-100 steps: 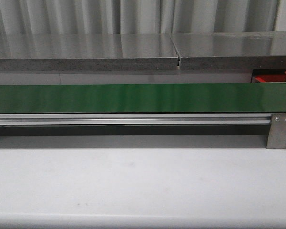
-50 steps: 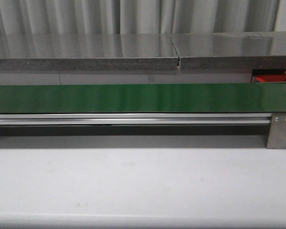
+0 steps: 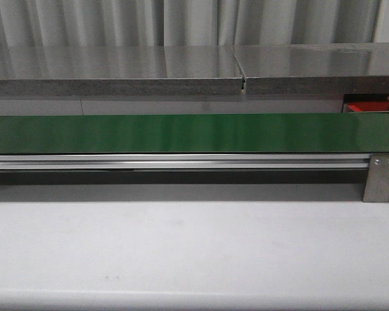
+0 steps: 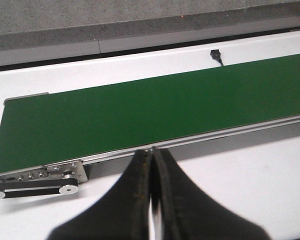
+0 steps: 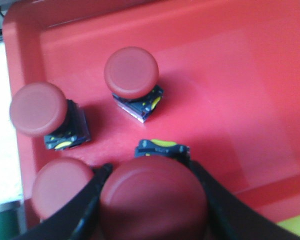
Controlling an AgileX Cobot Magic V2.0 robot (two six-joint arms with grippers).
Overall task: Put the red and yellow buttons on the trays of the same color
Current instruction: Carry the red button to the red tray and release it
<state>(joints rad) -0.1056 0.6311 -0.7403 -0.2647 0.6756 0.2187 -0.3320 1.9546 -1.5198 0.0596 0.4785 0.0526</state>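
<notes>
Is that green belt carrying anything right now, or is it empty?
Empty, as far as shown: the green belt is bare across the front view, and the left wrist view shows bare belt too. Its far ends run out of frame.

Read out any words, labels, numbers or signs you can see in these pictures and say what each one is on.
No readable text in any view.
Green belt: plain, no markings.
Red tray: no label or brand visible.
Red buttons, such as the one in the right gripper: caps are blank; the dark bases carry small yellow marks, too blurred to read as letters or signs.
Left gripper: black fingers, no lettering.
</notes>
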